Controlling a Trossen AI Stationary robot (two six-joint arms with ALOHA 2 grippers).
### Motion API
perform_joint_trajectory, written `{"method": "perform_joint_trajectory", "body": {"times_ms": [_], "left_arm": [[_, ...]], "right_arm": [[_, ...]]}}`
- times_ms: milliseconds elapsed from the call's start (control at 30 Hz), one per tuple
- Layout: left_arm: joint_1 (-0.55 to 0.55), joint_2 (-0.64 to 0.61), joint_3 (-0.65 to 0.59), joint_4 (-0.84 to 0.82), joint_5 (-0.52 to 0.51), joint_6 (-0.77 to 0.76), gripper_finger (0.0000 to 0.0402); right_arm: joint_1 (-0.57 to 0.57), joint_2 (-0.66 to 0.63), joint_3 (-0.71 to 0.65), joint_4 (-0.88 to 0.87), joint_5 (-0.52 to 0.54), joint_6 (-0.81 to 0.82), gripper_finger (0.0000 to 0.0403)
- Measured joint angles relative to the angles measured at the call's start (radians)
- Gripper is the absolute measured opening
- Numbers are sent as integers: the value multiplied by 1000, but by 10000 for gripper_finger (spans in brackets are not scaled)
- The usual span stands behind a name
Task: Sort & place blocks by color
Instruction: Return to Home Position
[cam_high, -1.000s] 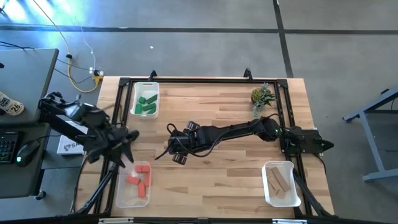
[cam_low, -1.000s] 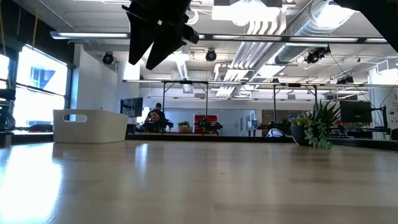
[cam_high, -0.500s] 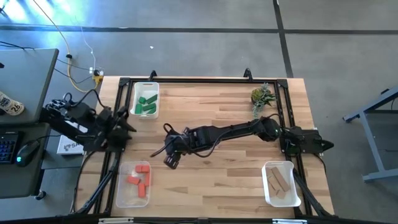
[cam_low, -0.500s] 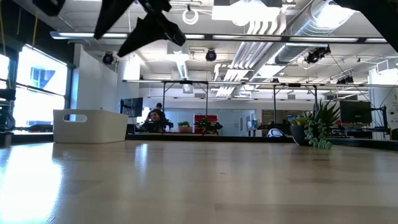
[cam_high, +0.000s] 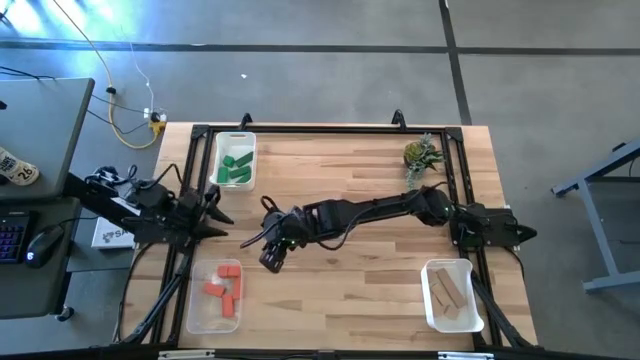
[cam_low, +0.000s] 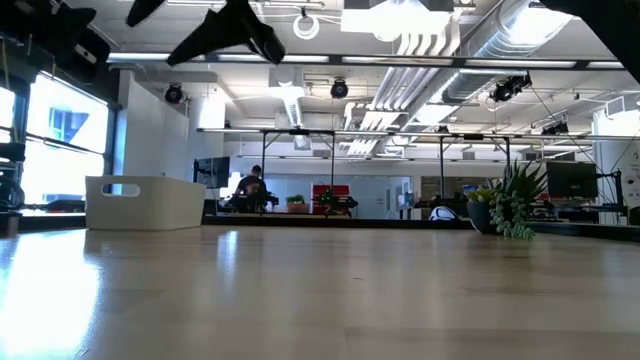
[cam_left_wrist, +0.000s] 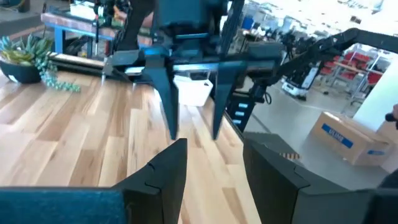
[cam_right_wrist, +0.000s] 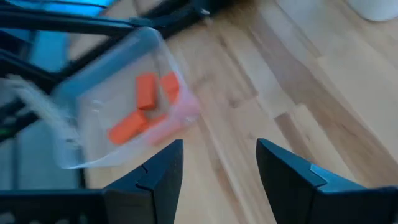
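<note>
**High view.** The pale wooden worktop (cam_high: 340, 290) fills the middle of the frame.
- The left claw (cam_high: 218, 210) sits at the worktop's left edge, mid-height in the frame.
- The right claw (cam_high: 270, 258) is left of centre over bare wood, near the clear plastic tray (cam_high: 205, 316) at lower left.
- The red-orange wooden blocks (cam_high: 224, 284) lie in that tray.
- The green wooden blocks (cam_high: 236, 167) lie in the white rectangular bin (cam_high: 236, 137) at upper left.
- The tan wooden blocks (cam_high: 452, 292) lie in the second white bin (cam_high: 445, 264) at lower right.
- A small green spiky plant (cam_high: 422, 153) stands at upper right.

**Low view.**
- Dark arm parts show at upper left; I cannot tell which arm they belong to.
- The white rectangular bin is at left and the plant at right.
- A person (cam_low: 250, 185) is far back in the room.

**Left wrist view.**
- The left claw is open, with its fingers (cam_left_wrist: 166, 171) apart and nothing between them.
- The right claw hangs ahead over the worktop, its fingers also spread.

**Right wrist view.**
- The right claw is open and empty.
- The clear plastic tray with the red-orange wooden blocks lies beyond its fingers (cam_right_wrist: 283, 177), upper left of the frame.
</note>
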Motion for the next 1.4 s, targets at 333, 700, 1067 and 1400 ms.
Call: {"method": "perform_joint_trajectory", "body": {"times_ms": [333,700,1067,1400], "left_arm": [[3,1,-140,144,-25,0,145],[3,12,-216,234,-59,31,145],[3,14,-216,192,-77,-50,145],[3,14,-215,197,-75,-54,145]], "right_arm": [[9,-106,1,-127,98,-56,188],[79,-262,1,-451,327,-10,188],[100,-324,0,-737,469,-3,188],[45,-449,-191,-760,451,-171,188]]}}
